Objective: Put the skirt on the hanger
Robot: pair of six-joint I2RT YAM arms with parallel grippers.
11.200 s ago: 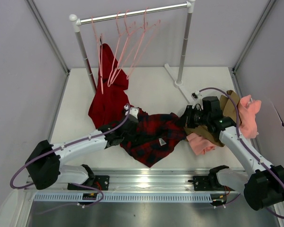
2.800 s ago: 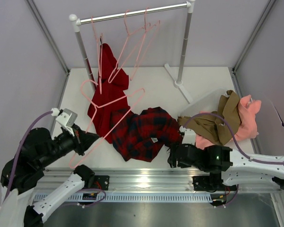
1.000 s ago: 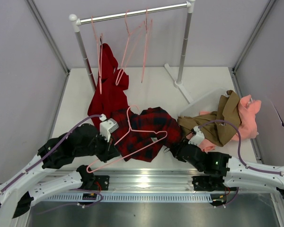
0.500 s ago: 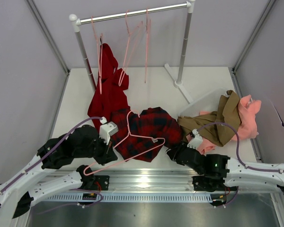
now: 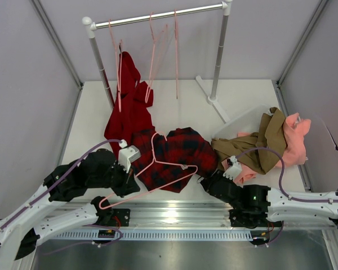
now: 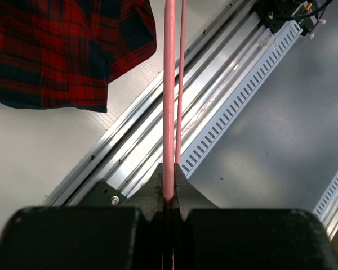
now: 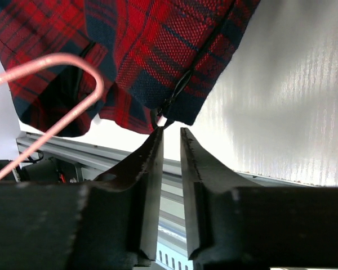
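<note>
The left gripper (image 6: 170,196) is clamping the hanger (image 6: 169,84), slanting across the skirt (image 5: 180,147) at the table's (image 5: 242,95) front edge. The right gripper's (image 7: 170,130) fingers are hovering narrowly apart, empty, at the skirt's corner.

Red-navy plaid skirt (image 5: 177,147), pink hanger (image 6: 169,84)

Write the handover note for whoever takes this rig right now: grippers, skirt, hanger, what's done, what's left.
Left gripper: shut on the hanger, clamped on its frame; in the top view the hanger overlaps the skirt.
Right gripper: jaws slightly apart, nothing between them, tips at the skirt's edge by its thin black loop.
Skirt: crumpled on the table, not on the hanger.
Done: hanger in hand, over the skirt.
Left: grip the skirt's edge, probably with the right gripper, and work it onto the hanger.
</note>
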